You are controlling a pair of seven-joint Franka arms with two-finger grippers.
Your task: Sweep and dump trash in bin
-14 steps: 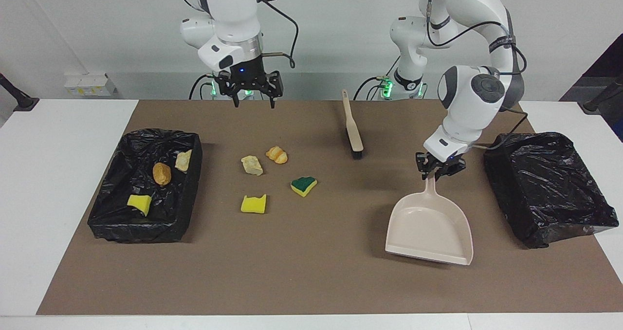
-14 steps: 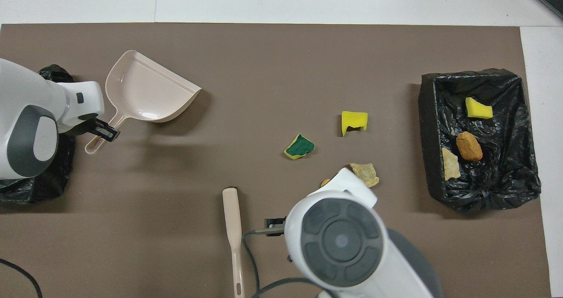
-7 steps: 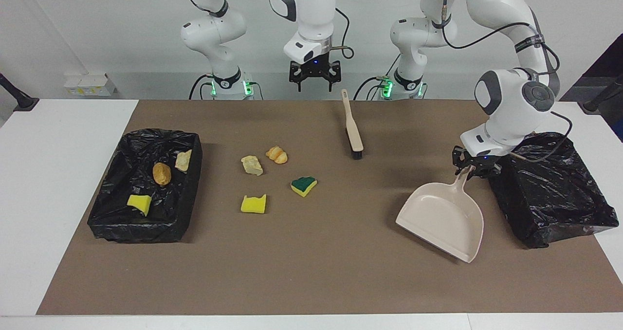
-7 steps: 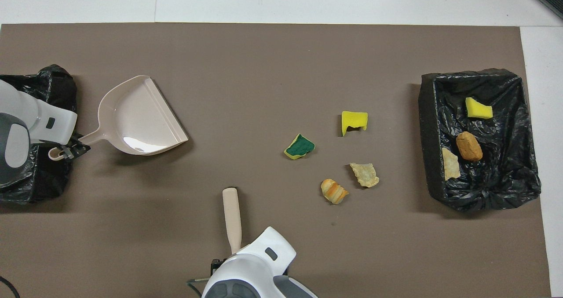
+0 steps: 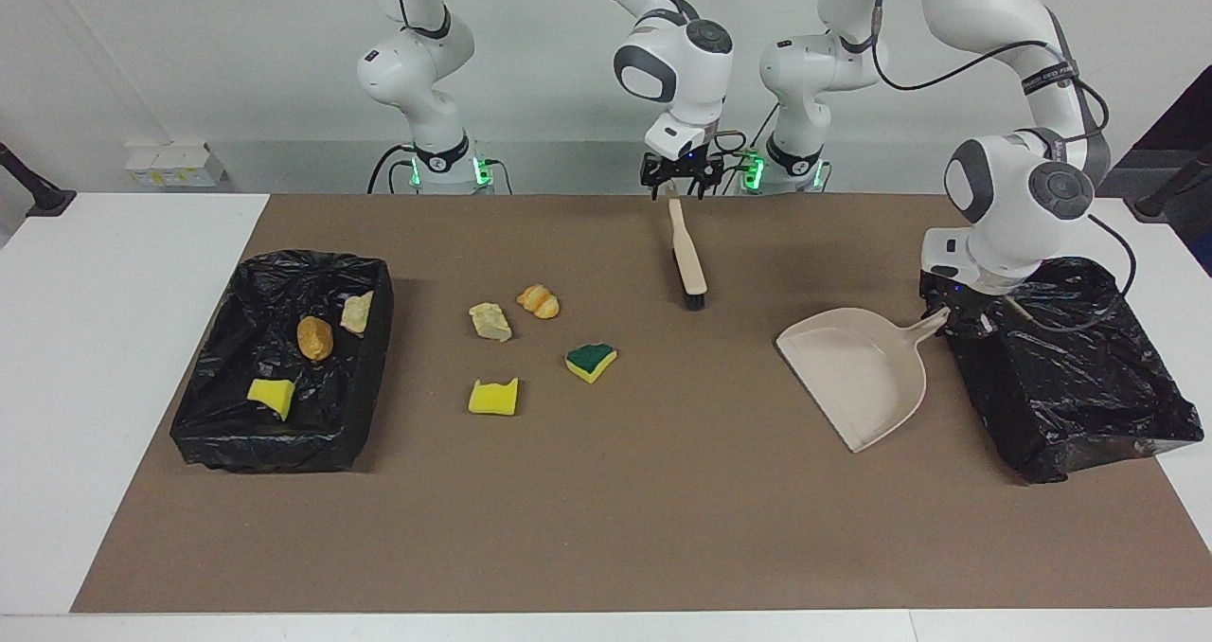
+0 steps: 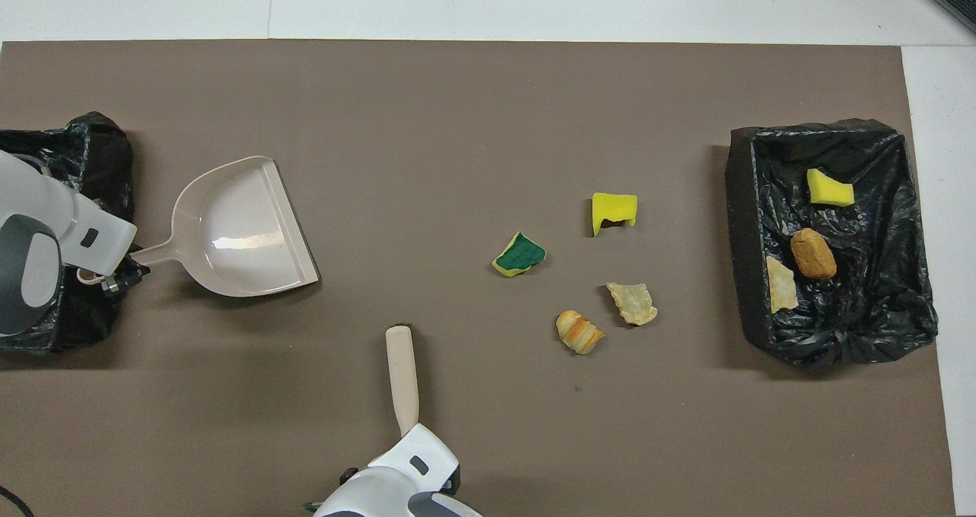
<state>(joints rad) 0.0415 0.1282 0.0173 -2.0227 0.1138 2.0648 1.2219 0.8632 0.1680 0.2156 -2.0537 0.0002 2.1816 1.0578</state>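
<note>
A: How is the smooth beige dustpan [image 5: 857, 377] held?
B: Its handle is clamped by the left gripper [image 5: 950, 318] beside a crinkled black-lined bin [image 5: 1070, 367].
A: And the right gripper [image 5: 680, 184]?
B: Spread over the brush [image 5: 686, 254] handle, seen in both views. Spongy trash [image 6: 579, 265] lies mid-mat; three scraps sit in the other bin [image 6: 835, 334].

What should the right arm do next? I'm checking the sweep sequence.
Probably lower and close the right claw on the brush handle: it hangs open just over it, while the left claw holds the dustpan and four scraps lie unswept.
</note>
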